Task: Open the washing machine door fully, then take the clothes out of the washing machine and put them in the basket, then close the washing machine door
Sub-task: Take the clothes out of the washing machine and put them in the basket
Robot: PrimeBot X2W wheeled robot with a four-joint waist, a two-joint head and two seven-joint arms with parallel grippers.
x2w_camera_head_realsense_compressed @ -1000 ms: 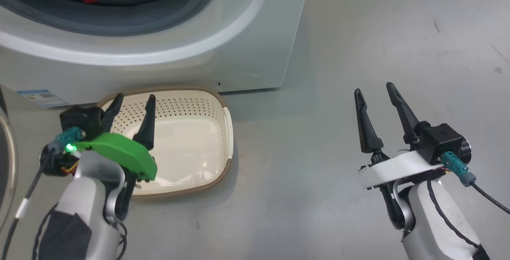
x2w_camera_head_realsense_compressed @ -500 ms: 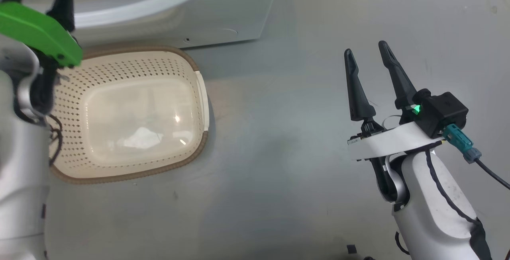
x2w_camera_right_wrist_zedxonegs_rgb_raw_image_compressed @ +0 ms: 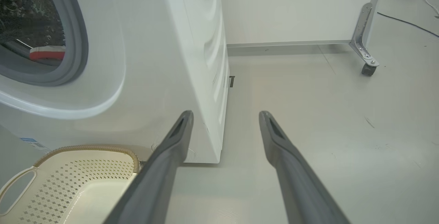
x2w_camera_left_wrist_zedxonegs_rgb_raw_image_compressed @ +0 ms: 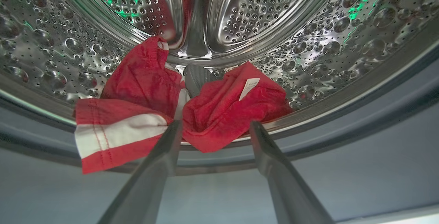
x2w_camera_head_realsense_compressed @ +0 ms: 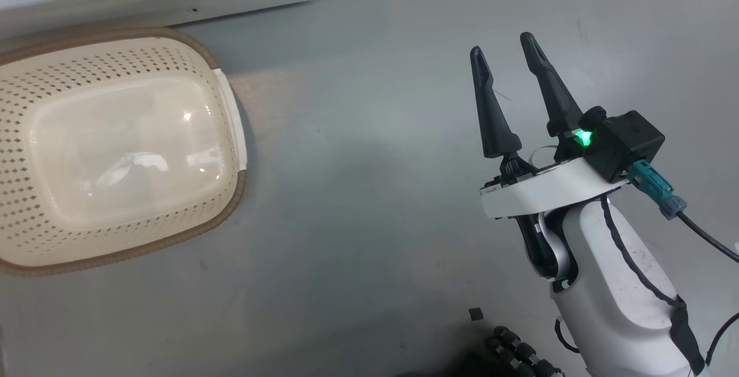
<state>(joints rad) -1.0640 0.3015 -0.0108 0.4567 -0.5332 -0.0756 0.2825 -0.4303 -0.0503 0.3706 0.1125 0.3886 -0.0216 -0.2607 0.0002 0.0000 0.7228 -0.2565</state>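
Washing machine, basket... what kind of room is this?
Probably a laundry corner set up in a lab, not a home: a white washing machine with red clothes in its drum, a cream basket on bare grey floor, and a panel on a caster wheel.

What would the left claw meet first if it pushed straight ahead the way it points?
Most likely the clothes: the red heap sits at the drum lip, straight ahead of the open left claw. Depth is hard to judge.
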